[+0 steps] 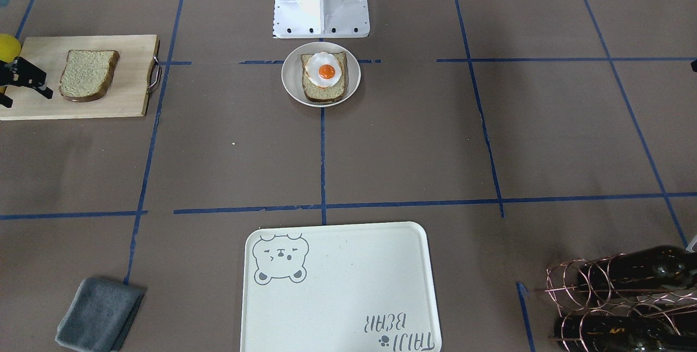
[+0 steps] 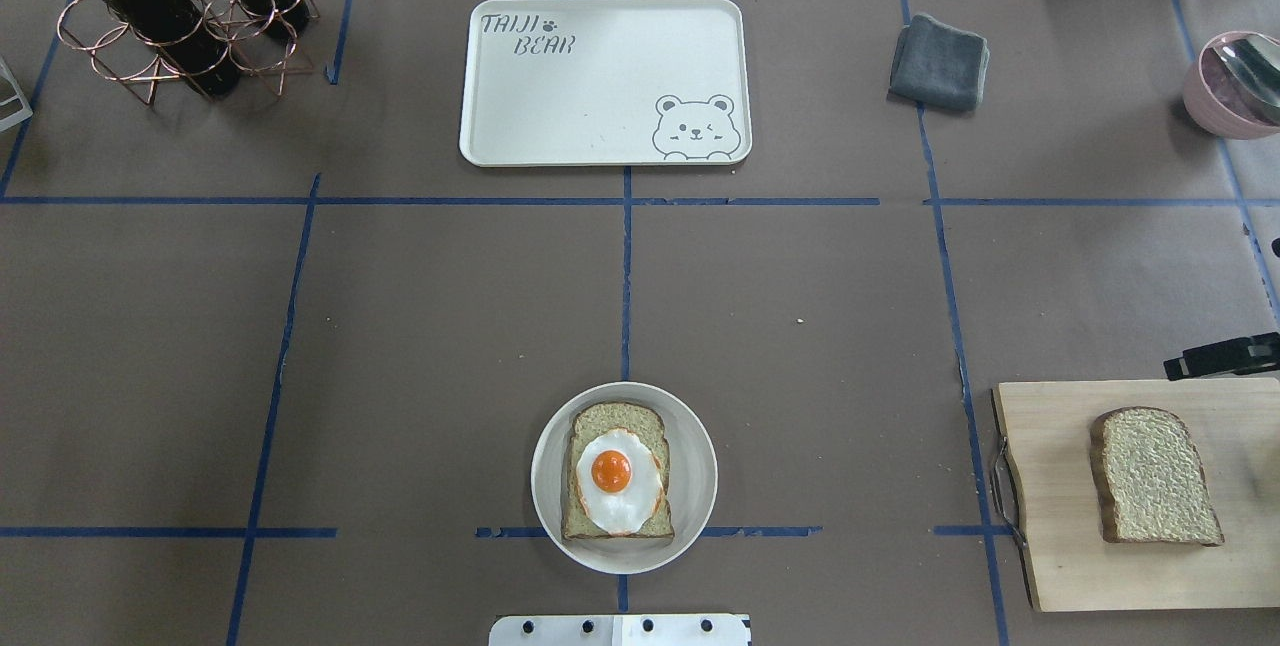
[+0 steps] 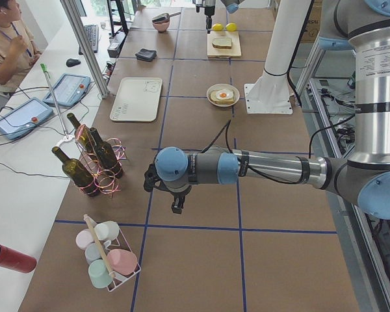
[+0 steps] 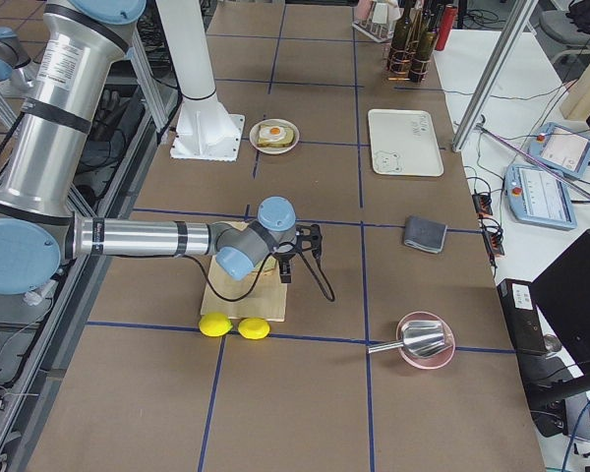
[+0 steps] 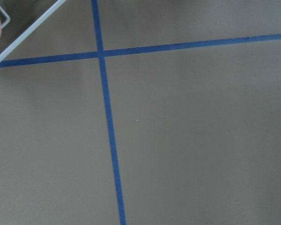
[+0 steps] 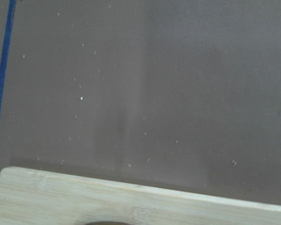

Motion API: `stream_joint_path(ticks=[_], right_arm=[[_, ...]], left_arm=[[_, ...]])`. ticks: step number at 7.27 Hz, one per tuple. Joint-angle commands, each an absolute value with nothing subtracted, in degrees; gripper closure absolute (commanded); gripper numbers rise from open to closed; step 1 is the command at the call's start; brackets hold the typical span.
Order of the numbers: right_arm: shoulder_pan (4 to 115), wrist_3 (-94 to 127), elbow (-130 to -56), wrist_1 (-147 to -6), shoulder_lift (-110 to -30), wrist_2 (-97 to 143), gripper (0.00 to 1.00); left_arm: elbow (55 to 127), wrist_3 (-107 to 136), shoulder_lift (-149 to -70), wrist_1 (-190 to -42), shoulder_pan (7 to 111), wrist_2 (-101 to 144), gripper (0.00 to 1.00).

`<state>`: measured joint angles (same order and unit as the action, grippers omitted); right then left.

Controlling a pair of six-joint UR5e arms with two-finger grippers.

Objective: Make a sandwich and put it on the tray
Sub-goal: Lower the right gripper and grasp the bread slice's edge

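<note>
One bread slice topped by a fried egg (image 1: 325, 72) (image 2: 612, 471) lies on a small round white plate (image 1: 287, 77) (image 2: 546, 486) near the robot base. A second, bare bread slice (image 1: 87, 75) (image 2: 1150, 476) lies on the wooden cutting board (image 1: 128, 82) (image 2: 1050, 526). The cream bear tray (image 1: 348, 286) (image 2: 600, 96) sits bare at the table's far side. My right gripper (image 1: 27, 98) (image 2: 1170, 366) hovers at the board's far edge, apart from the bare slice, and its jaws look open and hold nothing. My left gripper (image 3: 175, 205) hangs over bare table near the bottle rack; it is open.
A copper rack with wine bottles (image 2: 170, 16) (image 1: 626, 297) stands at the far left corner. A grey cloth (image 2: 938, 61) (image 1: 98, 314) lies right of the tray. A pink bowl with a spoon (image 2: 1235, 86) and two lemons (image 4: 233, 326) are on the right end. A rack of cups (image 3: 107, 257) is on the left end.
</note>
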<state>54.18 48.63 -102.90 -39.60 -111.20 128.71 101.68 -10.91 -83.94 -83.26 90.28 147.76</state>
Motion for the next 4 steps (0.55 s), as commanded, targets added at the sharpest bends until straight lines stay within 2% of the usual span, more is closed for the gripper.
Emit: stream_joint_path(ticks=[1,2,4], right_arm=[[48.1,57.9,-102.8,-28.3,-117.1,126.5,0.08],[45.6,63.3,-102.7,-27.3,-117.6,126.3,0.18],[43.4,66.5,-101.4,-27.1,-117.5,125.9,0.27]], left_arm=[[101.8,-10.9,-83.9,-84.1,90.4,147.7,0.00],[101.7,-11.0,-83.9,-84.1,90.3,147.8,0.00],[101.3,-10.8,-83.9,-85.8,90.3,147.7,0.00]])
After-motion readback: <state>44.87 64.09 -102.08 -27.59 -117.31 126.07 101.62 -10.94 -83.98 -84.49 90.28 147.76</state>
